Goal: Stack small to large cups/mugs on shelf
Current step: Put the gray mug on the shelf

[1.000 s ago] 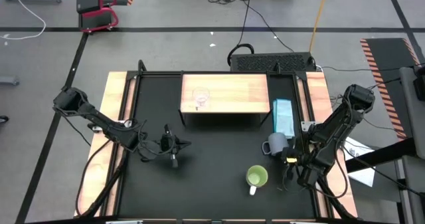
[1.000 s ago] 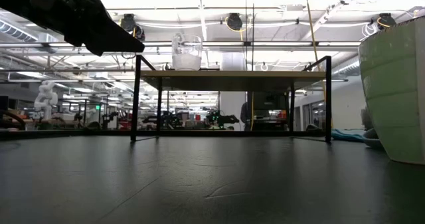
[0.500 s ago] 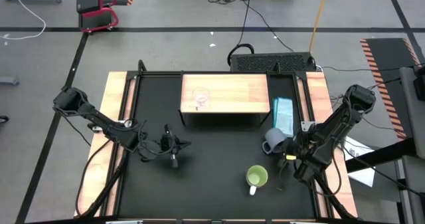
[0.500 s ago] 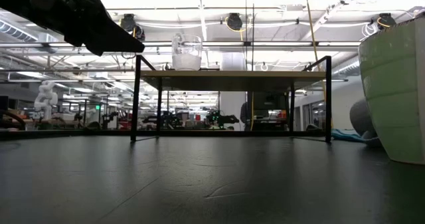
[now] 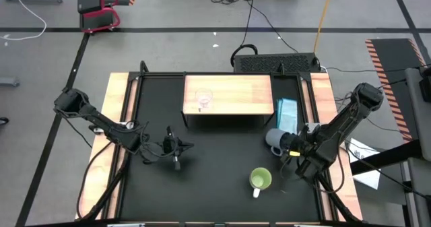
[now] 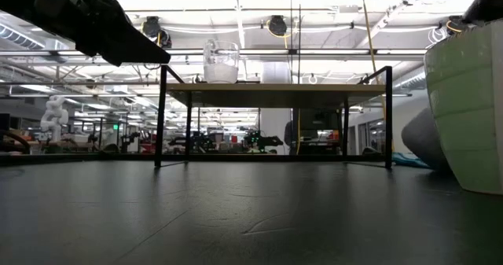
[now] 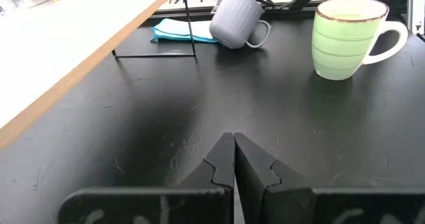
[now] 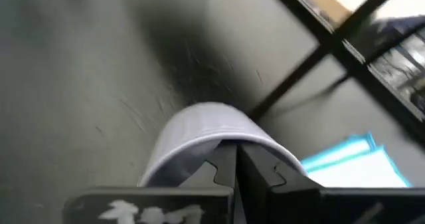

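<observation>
Right pincer (image 5: 288, 143) is shut inside tilted grey-blue mug (image 5: 275, 138) on table (image 5: 215, 180).

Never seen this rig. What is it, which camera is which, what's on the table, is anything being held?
It is a robot with two dark arms at a black table, each ending in a two-finger gripper. One picture looks straight down from overhead, one looks level across the tabletop, and one comes from each arm's wrist.

On the table stands a low wooden shelf with a clear glass cup on it. A green mug stands on the black surface, and a blue cloth lies beside the shelf.

The right gripper is shut inside the grey mug without gripping it; the mug rests tilted on the table. The left gripper is shut, holds nothing and waits over the table's left half.
</observation>
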You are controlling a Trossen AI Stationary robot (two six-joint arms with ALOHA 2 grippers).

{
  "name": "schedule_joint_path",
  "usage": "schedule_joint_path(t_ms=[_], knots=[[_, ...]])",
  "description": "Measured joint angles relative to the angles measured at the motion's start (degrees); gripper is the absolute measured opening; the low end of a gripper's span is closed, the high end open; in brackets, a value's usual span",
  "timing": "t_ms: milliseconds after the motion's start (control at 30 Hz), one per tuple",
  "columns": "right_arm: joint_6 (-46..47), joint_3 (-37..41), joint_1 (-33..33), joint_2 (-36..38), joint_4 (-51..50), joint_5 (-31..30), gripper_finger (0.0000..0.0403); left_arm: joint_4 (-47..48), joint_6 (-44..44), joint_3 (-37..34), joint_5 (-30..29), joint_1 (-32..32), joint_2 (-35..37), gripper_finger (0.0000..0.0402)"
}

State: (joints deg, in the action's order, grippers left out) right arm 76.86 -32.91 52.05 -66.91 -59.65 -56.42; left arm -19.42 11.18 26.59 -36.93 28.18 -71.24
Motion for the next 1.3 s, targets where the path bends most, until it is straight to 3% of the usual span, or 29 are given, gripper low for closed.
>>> schedule_joint_path(t_ms=[433, 700, 1033, 1300], knots=[[-14.18, -2.07, -1.13, 12.32, 3.53, -0.57, 0.0000, 1.00, -0.55, 0.00, 0.00, 0.00, 0.00, 0.0008], [-26.12, -1.94, -4.92, 13.26, 13.72, 2.70, 0.0000, 1.36, -0.54, 0.00, 0.00, -0.01, 0.00, 0.0008], [-31.66, -0.19, -8.81, 13.28, 17.32, 3.78, 0.0000, 1.40, -0.55, 0.00, 0.90, 0.03, 0.00, 0.0008], [-53.12, -0.19, -10.80, 13.28, 24.42, 3.73, 0.0000, 1.42, -0.98, -0.01, 1.45, 0.03, -0.02, 0.0008]])
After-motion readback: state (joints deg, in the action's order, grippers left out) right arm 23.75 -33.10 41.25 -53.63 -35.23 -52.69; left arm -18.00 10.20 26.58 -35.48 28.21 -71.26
